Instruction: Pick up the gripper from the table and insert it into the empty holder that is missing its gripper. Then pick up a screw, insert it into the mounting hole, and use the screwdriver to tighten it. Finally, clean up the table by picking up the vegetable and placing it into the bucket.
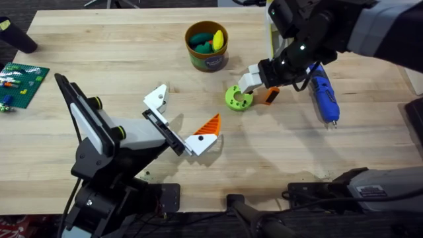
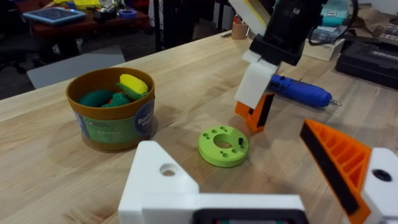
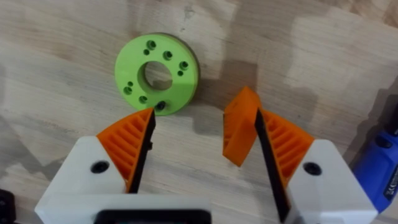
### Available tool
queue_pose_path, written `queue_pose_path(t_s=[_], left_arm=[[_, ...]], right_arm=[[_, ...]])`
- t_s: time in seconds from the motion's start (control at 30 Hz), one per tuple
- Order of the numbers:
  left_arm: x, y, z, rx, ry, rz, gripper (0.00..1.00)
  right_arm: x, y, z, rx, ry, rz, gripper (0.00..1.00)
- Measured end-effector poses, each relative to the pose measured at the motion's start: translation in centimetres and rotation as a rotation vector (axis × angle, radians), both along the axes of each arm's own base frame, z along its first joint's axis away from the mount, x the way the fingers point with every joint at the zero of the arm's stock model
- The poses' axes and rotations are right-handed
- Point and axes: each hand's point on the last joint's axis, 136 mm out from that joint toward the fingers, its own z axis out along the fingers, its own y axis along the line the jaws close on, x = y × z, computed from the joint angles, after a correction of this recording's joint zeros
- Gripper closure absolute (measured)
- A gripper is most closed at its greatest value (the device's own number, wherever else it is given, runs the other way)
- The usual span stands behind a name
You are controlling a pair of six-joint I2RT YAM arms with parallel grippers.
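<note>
Risk sits at the right gripper [image 3: 199, 140]: its 2 fingers stand apart, the gripper [image 3: 241, 134] touching only 1 pad, on the table [image 1: 99, 53] beside the green disc [image 1: 238, 98] — closing off-centre could tip it. Left gripper [image 1: 188, 125] bears the holder [image 1: 157, 97].

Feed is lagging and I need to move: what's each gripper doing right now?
Left gripper: open, holding nothing.
Right gripper: open, with the loose orange finger piece between its fingers against one pad, not clamped.
</note>
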Motion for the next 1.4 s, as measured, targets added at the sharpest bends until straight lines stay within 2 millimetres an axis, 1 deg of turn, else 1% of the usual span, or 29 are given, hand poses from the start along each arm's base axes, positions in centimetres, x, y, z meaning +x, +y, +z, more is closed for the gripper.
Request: queue_pose_path(t_s=[0.03,0.13,0.23,0.37,0.53,0.63,0.8,0.93,1.03,1.17,1.4], left_arm=[[0.0,0.0,0.2,-0.002,-0.005,0.001,0.018],[0.0,0.0,0.2,-0.002,-0.005,0.001,0.018],[0.0,0.0,0.2,-0.002,-0.005,0.001,0.018],[0.0,0.0,0.2,-0.002,-0.005,0.001,0.018],[0.0,0.0,0.2,-0.002,-0.005,0.001,0.018],[0.0,0.0,0.2,-0.002,-0.005,0.001,0.018],[0.0,0.0,0.2,-0.002,-0.005,0.001,0.018],[0.0,0.0,0.2,-0.002,-0.005,0.001,0.018],[0.0,0.0,0.2,-0.002,-0.005,0.001,0.018],[0.0,0.0,0.2,-0.002,-0.005,0.001,0.018],[0.0,0.0,0.2,-0.002,-0.005,0.001,0.018]], right_arm=[[0.0,-0.1,-0.3,-0.003,0.008,-0.002,0.064],[0.0,-0.1,-0.3,-0.006,0.007,-0.002,0.064],[0.0,-0.7,-0.2,-0.026,0.006,-0.013,0.064],[0.4,-1.8,0.6,-0.045,-0.028,-0.048,0.064],[1.0,-3.3,1.7,-0.048,-0.069,-0.151,0.064],[1.0,-3.9,2.0,-0.035,-0.068,-0.248,0.064],[-0.3,-4.5,1.9,-0.002,-0.007,-0.495,0.064],[-0.4,-4.5,1.8,0.043,0.011,-0.694,0.064],[-0.4,-4.5,1.8,0.062,0.017,-0.771,0.064],[-0.4,-4.4,1.3,0.066,0.037,-0.821,0.064],[-0.8,-3.6,-0.9,0.052,0.129,-0.844,0.064]])
